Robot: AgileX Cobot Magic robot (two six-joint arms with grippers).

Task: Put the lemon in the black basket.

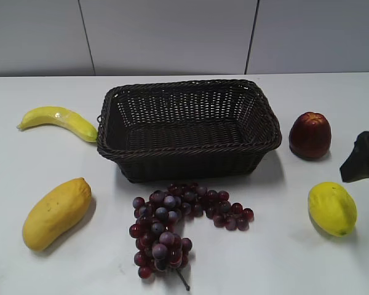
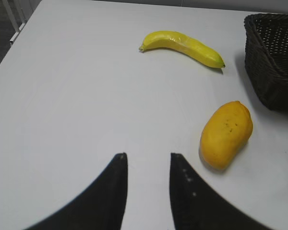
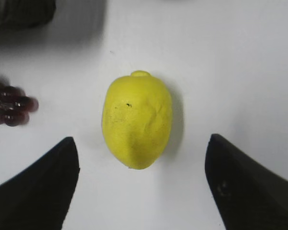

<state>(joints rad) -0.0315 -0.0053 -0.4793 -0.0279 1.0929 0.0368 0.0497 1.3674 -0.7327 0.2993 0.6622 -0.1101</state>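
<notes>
The lemon (image 1: 332,208) lies on the white table at the front right, small, bright yellow and oval. In the right wrist view the lemon (image 3: 137,120) lies just ahead of my right gripper (image 3: 141,143), whose jaws are wide open and empty, one on each side. The right gripper shows as a dark shape (image 1: 361,157) at the right edge of the exterior view, above the lemon. The black basket (image 1: 187,126), dark woven wicker, stands empty at the table's middle. My left gripper (image 2: 148,155) is open and empty over bare table; it does not show in the exterior view.
A banana (image 1: 58,120) lies left of the basket and a mango (image 1: 55,212) at the front left. Dark red grapes (image 1: 175,224) lie in front of the basket. A dark red apple-like fruit (image 1: 309,135) stands right of the basket.
</notes>
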